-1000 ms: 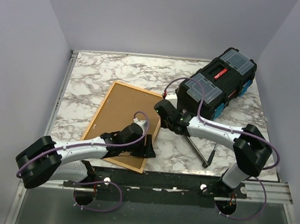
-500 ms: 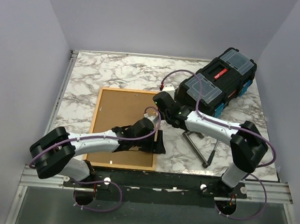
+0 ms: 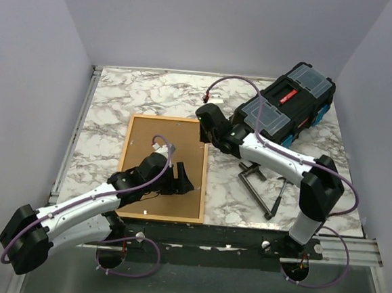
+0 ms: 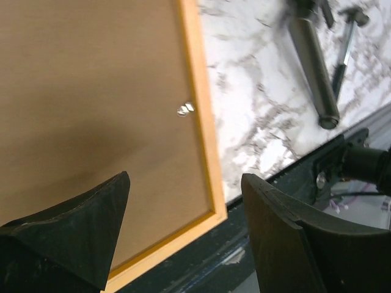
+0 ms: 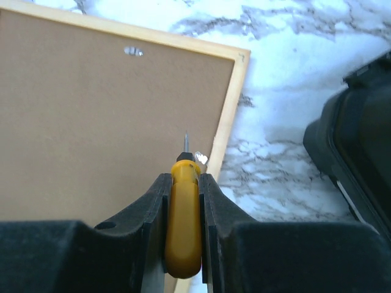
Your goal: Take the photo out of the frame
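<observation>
Screwdriver (image 5: 183,232) clenched in right jaws, tip in the air, not yet at the frame (image 5: 235,91) clip (image 5: 200,159); left jaws spread; next, lever it aside.

Black toolbox (image 3: 283,111) at the marble table's (image 3: 132,90) far right, dark metal tools (image 3: 255,194) nearer, one yellow-handled screwdriver (image 5: 183,238).

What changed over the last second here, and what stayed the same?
The frame, lying face down, swung counterclockwise in the top view, from skewed to square. The left gripper opened wider, left the frame's near right corner and drew back over its middle. The right gripper shifted toward the far right corner, still clamped on the yellow-handled screwdriver. The black toolbox stayed put.
</observation>
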Motion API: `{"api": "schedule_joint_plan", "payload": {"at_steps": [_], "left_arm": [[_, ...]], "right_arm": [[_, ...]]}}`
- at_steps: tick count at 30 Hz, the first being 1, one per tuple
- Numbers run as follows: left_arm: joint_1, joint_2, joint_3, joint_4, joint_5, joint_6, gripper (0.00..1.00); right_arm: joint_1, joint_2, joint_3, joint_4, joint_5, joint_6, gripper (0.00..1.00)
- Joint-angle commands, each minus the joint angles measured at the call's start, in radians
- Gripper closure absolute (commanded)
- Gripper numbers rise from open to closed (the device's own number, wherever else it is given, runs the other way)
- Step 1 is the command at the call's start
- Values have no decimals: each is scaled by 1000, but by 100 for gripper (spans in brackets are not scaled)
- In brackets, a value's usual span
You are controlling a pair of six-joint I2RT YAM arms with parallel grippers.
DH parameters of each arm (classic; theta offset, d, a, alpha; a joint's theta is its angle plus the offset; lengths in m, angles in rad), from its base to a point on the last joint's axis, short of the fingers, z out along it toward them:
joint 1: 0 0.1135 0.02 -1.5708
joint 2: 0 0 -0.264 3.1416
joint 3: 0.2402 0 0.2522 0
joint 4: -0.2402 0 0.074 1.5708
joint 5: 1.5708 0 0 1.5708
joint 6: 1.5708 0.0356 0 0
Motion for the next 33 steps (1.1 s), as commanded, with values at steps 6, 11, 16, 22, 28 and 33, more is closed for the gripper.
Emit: {"api": "schedule_joint_plan", "payload": {"at_steps": [6, 11, 16, 22, 28, 33], "left_arm": [[119, -20, -51, -63, -21, -9, 25], [131, 43, -58, -23, -34, -38, 25], [131, 69, -83, 14, -36, -60, 26], [130, 81, -99, 27, -33, -64, 26], [131, 90, -95, 31, -31, -64, 26], [130, 100, -94, 32, -33, -63, 26]], "right_arm": [[-6, 168, 168, -203, 2, 33, 99], [-6, 214, 201, -231, 9, 33, 100], [-5, 240, 204, -237, 40, 23, 99], [-5, 233, 172, -233, 17, 37, 99], [-5, 219, 156, -243, -3, 47, 99], [-6, 186, 132, -244, -91, 78, 99]]}}
